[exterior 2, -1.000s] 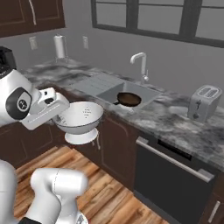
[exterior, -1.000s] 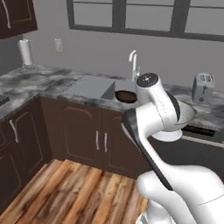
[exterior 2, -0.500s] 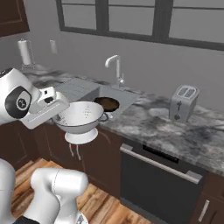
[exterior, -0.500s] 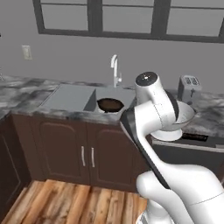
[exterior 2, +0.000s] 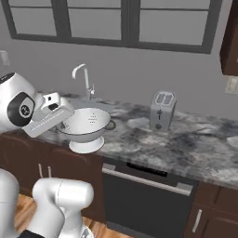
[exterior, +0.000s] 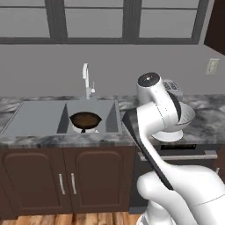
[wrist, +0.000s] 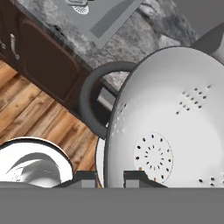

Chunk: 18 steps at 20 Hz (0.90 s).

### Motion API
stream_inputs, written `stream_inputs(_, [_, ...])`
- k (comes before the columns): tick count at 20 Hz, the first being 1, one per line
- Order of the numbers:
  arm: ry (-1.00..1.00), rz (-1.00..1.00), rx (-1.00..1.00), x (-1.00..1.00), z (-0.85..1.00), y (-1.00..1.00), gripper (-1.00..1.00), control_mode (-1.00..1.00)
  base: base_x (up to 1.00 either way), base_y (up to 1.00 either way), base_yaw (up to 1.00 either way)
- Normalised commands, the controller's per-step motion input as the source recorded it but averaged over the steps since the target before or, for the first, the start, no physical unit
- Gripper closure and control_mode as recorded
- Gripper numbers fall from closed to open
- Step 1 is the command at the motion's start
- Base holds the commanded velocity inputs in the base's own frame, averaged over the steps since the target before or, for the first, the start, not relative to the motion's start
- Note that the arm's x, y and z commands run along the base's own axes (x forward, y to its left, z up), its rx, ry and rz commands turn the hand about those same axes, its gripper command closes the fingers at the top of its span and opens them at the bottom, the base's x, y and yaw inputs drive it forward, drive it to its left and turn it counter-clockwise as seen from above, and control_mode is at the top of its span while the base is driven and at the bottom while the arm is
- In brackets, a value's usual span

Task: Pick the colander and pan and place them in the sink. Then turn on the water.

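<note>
My pincer [wrist: 109, 178] is clenched on the colander [exterior 2: 87, 124] rim, held above the worktop [exterior 2: 186, 144] edge — the left base view alone shows the pan [exterior: 85, 119] in the sink [exterior: 39, 117].

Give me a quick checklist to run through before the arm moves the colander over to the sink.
1. Gripper shut on colander rim: ok.
2. Colander upright, off the counter: ok.
3. Pan already in the sink: ok.
4. Room beside the pan for the colander: cannot tell.
5. Tap off, no water: ok.
6. Toaster clear of the colander: ok.
</note>
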Motion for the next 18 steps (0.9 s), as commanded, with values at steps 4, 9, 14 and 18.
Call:
stream_inputs(4, [0.0,0.0,0.0,0.0,0.0,0.0,1.0,1.0,0.22,0.62,-0.46])
stream_inputs(9, [0.0,0.0,0.0,0.0,0.0,0.0,1.0,1.0,0.09,0.34,-0.4])
stream_inputs(14, [0.0,0.0,0.0,0.0,0.0,0.0,1.0,1.0,0.2,-0.1,-0.15])
stream_inputs(18, [0.0,0.0,0.0,0.0,0.0,0.0,1.0,1.0,0.27,-0.04,-0.05])
